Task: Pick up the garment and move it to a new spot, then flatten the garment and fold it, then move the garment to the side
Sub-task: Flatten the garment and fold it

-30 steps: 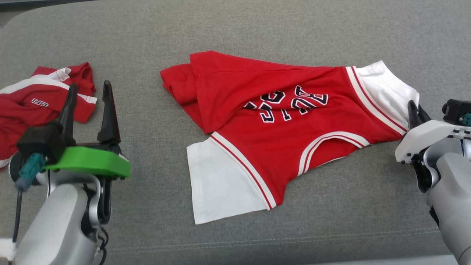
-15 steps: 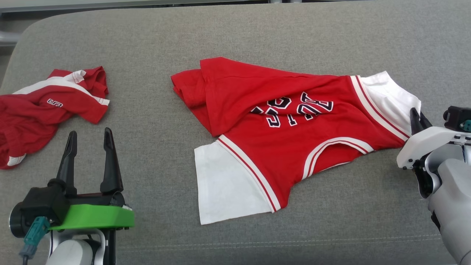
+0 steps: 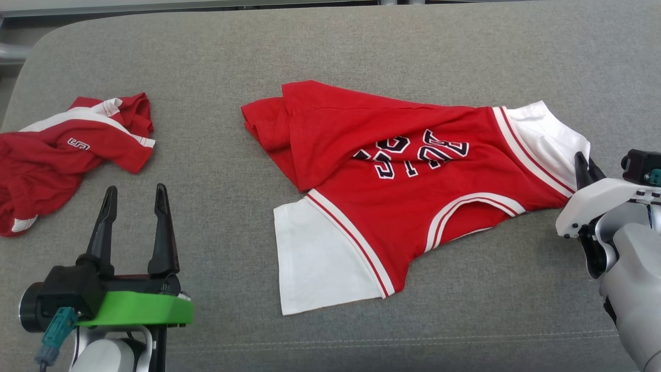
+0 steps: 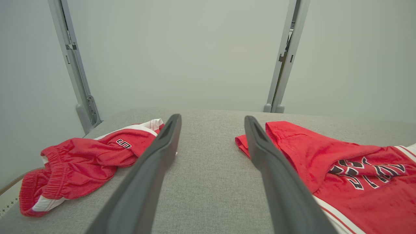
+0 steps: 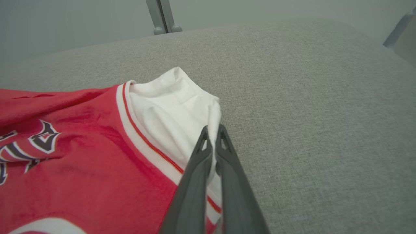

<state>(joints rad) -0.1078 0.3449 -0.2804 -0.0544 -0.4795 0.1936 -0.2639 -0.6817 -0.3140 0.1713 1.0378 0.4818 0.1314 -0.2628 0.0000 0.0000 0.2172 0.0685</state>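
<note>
At the right end of the grey cushion [image 3: 361,46], right claw [image 3: 583,164] is clenched on the white sleeve [image 5: 169,104] of the jersey [image 3: 413,206]. It's a thin edge pinch, so a hard pull may slip it. Left claw [image 3: 135,195] is released, holding nothing. Jersey lies mid-cushion, rumpled, its far side folded over the lettering.

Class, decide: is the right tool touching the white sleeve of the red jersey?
Touching. The right wrist view shows the right tool shut on the edge of the white sleeve, with cloth pinched between its two fingers.
</note>
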